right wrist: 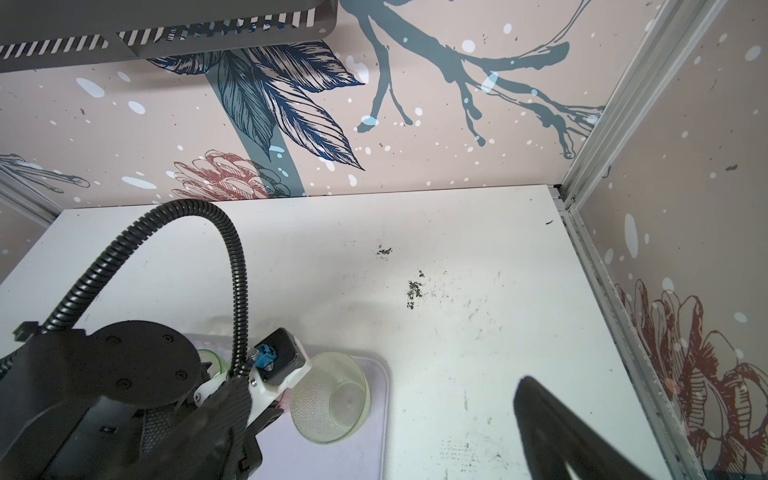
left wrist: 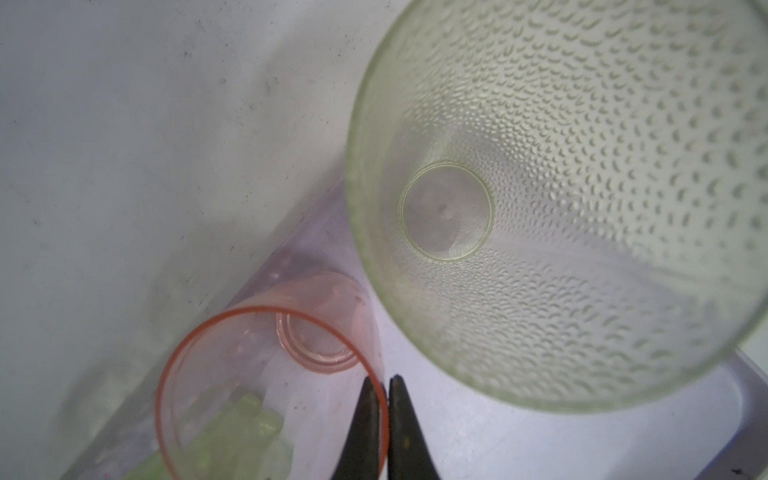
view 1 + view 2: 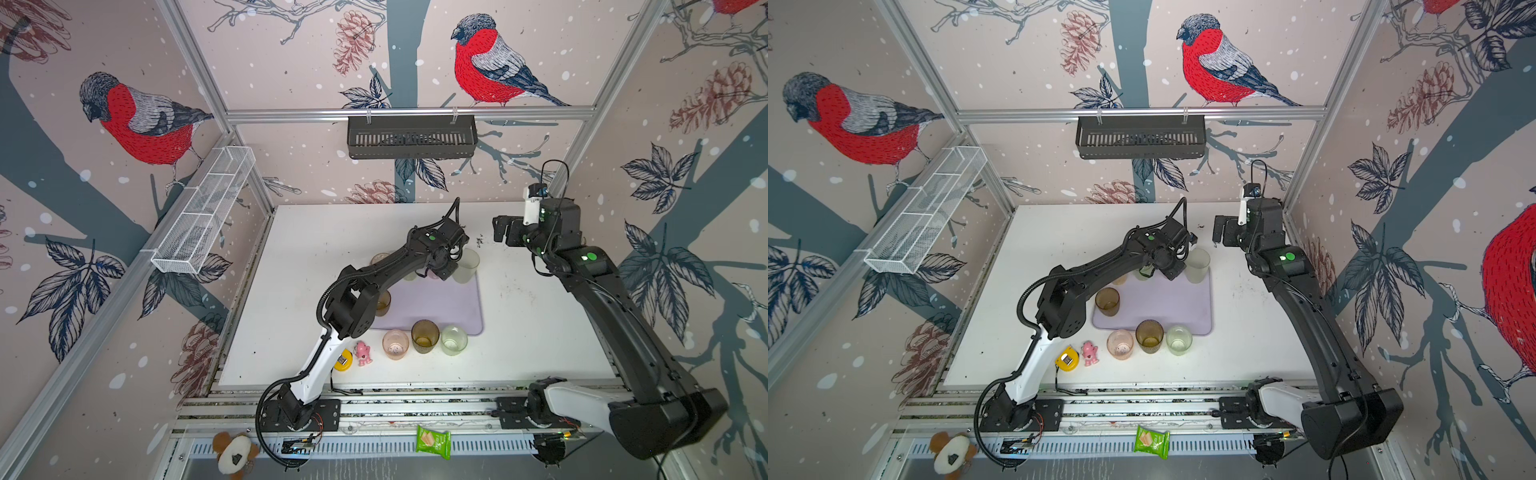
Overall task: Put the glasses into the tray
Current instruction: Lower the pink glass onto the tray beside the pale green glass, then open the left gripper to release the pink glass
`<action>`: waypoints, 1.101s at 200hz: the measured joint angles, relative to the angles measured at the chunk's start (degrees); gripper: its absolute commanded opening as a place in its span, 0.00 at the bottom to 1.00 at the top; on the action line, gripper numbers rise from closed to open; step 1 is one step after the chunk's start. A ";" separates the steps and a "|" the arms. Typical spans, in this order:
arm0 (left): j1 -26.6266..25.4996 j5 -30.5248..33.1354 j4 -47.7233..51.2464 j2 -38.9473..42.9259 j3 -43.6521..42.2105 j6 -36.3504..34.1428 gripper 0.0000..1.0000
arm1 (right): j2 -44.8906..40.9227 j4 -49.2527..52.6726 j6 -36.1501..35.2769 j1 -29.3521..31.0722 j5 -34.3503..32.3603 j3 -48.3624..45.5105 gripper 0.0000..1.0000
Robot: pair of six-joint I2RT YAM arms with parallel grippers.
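Observation:
The lavender tray (image 3: 440, 305) (image 3: 1167, 307) lies mid-table. My left gripper (image 2: 384, 380) (image 3: 440, 270) is shut on the rim of a pink glass (image 2: 316, 332) at the tray's far edge. Right beside it stands the tall frosted glass (image 2: 561, 199) (image 3: 466, 266) (image 1: 328, 399). A pale green glass (image 3: 1142, 272) sits just left of them, mostly hidden. A brown glass (image 3: 1107, 302) stands at the tray's left edge. In front of the tray stand a pink glass (image 3: 395, 344), an amber glass (image 3: 425, 336) and a pale green glass (image 3: 454, 340). My right gripper (image 3: 500, 232) (image 3: 1219, 230) hangs open and empty at the back right.
A pink toy figure (image 3: 364, 353) and a yellow tape measure (image 3: 343, 360) lie near the left arm's base. A black slatted basket (image 3: 411, 137) hangs on the back wall and a white mesh basket (image 3: 203, 212) on the left rail. A green snack packet (image 3: 433, 442) lies off the table's front.

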State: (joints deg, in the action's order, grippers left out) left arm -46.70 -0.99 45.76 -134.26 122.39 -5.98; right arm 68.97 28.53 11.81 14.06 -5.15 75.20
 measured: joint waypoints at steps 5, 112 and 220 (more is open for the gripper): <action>-0.02 0.11 0.00 0.00 0.00 0.00 0.00 | 0.00 0.00 0.00 0.00 0.00 0.00 1.00; -0.11 1.01 -0.02 -0.04 0.02 0.15 0.07 | 0.00 -0.07 0.00 0.00 -0.26 0.00 1.00; -0.15 1.01 0.02 -0.04 0.02 0.22 0.11 | -0.11 -0.09 -0.02 -0.02 -0.83 0.17 1.00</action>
State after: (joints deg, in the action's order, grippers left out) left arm -46.85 0.01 45.78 -134.30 122.41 -5.76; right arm 68.86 28.45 11.79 14.04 -5.98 75.37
